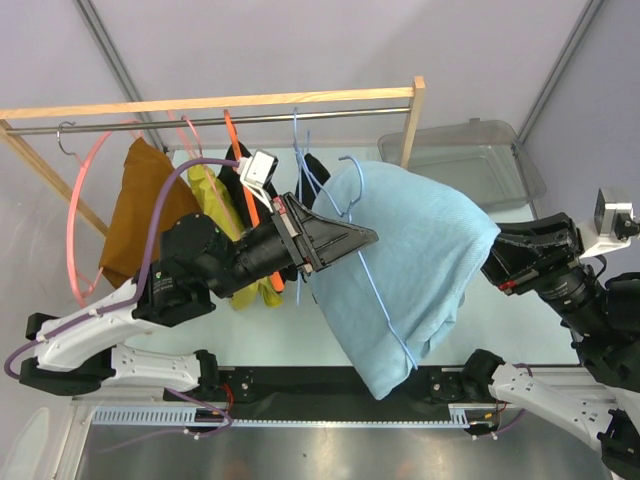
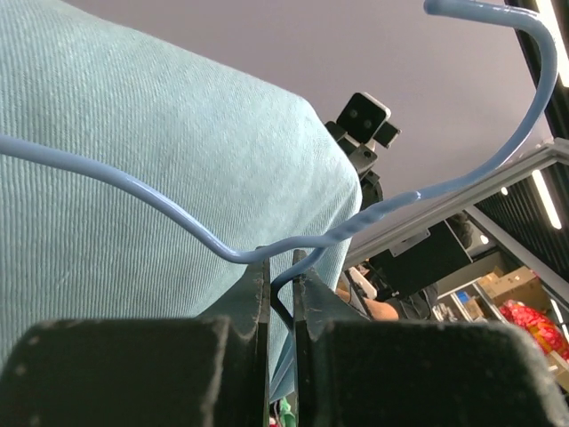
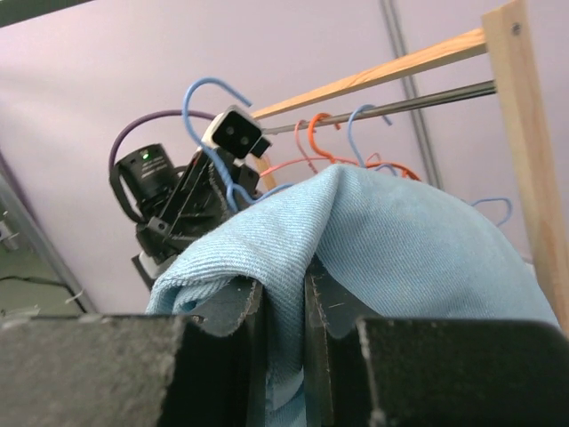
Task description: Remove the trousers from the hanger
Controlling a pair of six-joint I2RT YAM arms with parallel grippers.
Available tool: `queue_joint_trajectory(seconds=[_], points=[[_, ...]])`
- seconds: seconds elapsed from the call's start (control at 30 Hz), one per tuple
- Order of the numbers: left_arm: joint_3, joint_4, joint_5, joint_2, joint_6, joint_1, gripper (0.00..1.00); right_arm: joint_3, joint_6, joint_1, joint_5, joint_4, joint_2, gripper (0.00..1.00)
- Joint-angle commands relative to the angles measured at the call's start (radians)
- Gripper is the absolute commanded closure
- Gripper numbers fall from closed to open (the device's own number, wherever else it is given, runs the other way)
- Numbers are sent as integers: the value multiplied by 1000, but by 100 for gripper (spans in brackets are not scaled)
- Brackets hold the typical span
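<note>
Trousers (image 1: 410, 250), light blue, hang draped over the blue hanger (image 1: 385, 300) in front of the rack (image 1: 250, 102), between both arms. Left wrist view: the left gripper (image 2: 281, 267) is pinched on the hanger wire. Right wrist view: the right gripper (image 3: 284, 289) clamps a fold of cloth. I'd pull that sideways slowly and keep the hanger steady.

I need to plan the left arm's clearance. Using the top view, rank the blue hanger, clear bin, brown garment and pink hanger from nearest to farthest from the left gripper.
1. Blue hanger: clamped in the left gripper, centre.
2. Clear bin: back right.
3. Brown garment: hanging on the rail, left.
4. Pink hanger: far left of the rail.
</note>
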Motion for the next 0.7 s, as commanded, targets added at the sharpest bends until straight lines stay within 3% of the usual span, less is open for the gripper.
queue_joint_trajectory(seconds=[0.0, 0.23, 0.67], points=[[-7, -47, 71, -13, 64, -4, 100, 92, -11, -11, 171, 261, -4, 100], [-12, -76, 91, -32, 81, -4, 100, 202, -84, -53, 347, 236, 33, 100], [-21, -110, 98, -59, 107, -4, 100, 446, -169, -79, 404, -61, 92, 100]])
